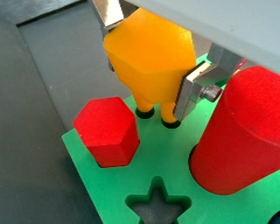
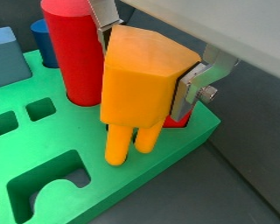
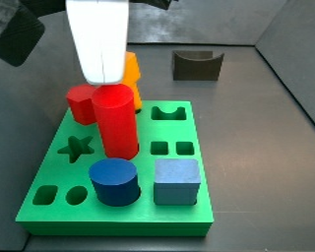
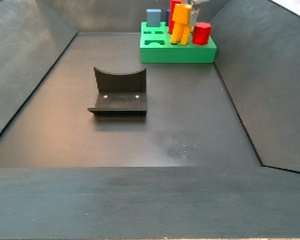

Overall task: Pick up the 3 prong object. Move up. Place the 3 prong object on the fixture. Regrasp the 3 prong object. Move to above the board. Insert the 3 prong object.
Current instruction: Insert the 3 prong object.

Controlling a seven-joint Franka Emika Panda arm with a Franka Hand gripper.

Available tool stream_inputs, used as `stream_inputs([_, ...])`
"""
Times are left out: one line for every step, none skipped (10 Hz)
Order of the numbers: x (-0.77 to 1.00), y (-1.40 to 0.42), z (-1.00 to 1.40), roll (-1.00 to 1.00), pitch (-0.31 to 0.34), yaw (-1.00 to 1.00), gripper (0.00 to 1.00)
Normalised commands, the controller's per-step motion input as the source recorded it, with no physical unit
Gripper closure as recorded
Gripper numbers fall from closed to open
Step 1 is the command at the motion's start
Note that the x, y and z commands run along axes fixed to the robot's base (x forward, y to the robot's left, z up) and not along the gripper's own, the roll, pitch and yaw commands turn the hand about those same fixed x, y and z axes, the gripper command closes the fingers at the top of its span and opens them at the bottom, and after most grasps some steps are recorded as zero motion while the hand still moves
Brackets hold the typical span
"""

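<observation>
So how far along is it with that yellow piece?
Nearly finished. The fixture stands empty, so the pickup and regrasp look done. The hand is over the board's far edge, shut on the 3 prong object, prongs pointing down at the board. Left: pushing it into its holes and letting go.

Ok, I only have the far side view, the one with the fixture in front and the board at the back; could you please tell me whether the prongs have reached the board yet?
Observer: In a wrist view, the 3 prong object has its prong tips at the board's surface, at small dark holes.
Operator: Thank you. Is the pincer gripping it?
Observer: Yes, the pincer is shut on its sides.
Operator: What stands nearby?
Observer: A tall red cylinder and a short red hexagonal block flank it.
</observation>
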Motion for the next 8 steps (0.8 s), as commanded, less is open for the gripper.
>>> stream_inputs([0.56, -0.05, 0.00, 0.05, 0.433, -0.04, 1.00])
stream_inputs([0.59, -0.12, 0.08, 0.18, 0.456, 0.00, 1.00])
stream_inputs([0.55, -0.15, -0.01, 0.27, 0.500, 0.00, 1.00])
stream_inputs([0.55, -0.19, -0.04, 0.24, 0.500, 0.00, 1.00])
stream_inputs([0.54, -0.22, -0.05, 0.22, 0.500, 0.00, 1.00])
stream_inputs([0.57, -0.26, -0.12, 0.18, 0.500, 0.00, 1.00])
stream_inputs([0.63, -0.12, -0.27, 0.05, 0.477, 0.00, 1.00])
stream_inputs([0.52, 0.00, -0.41, 0.00, 0.413, 0.03, 1.00])
